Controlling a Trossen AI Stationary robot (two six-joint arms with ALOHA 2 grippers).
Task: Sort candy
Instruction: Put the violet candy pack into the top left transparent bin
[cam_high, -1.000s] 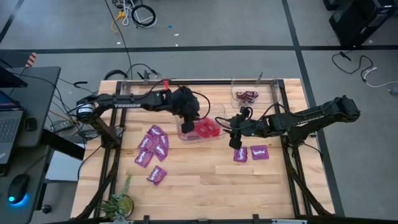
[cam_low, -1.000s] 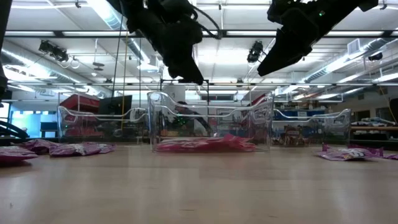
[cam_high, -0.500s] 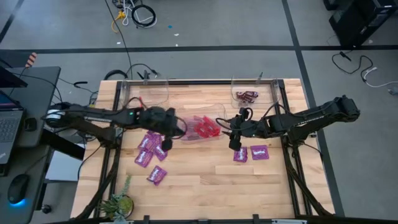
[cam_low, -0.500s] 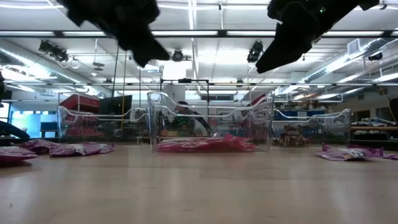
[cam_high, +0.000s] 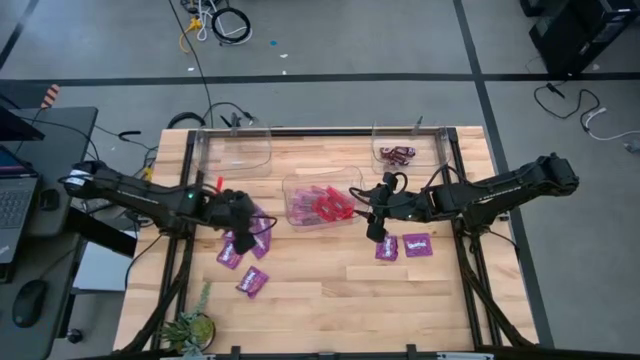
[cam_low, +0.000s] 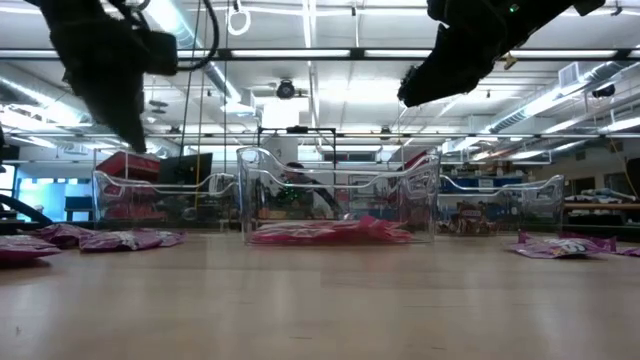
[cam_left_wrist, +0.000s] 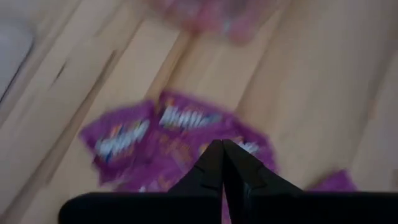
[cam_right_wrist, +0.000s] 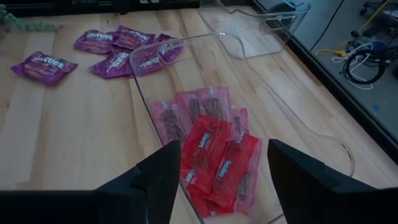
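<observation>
Wooden slatted table (cam_high: 320, 290): my left gripper (cam_high: 243, 225) hangs clenched and empty over flat purple candy packets (cam_high: 243, 240); my right gripper (cam_high: 375, 205) hovers released beside the clear plastic bin (cam_high: 295, 190) of shiny red packets (cam_high: 325, 205).

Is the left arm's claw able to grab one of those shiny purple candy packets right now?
Probably yes, though not at once. The left gripper hangs directly over the cluster of purple candy packets with nothing between, but its fingers are shut and would need to open first.

The left wrist view is motion-blurred: purple candy packets (cam_left_wrist: 168, 140) show unreadable lettering, and a reddish shape (cam_left_wrist: 214, 14) at top centre is cropped.
</observation>
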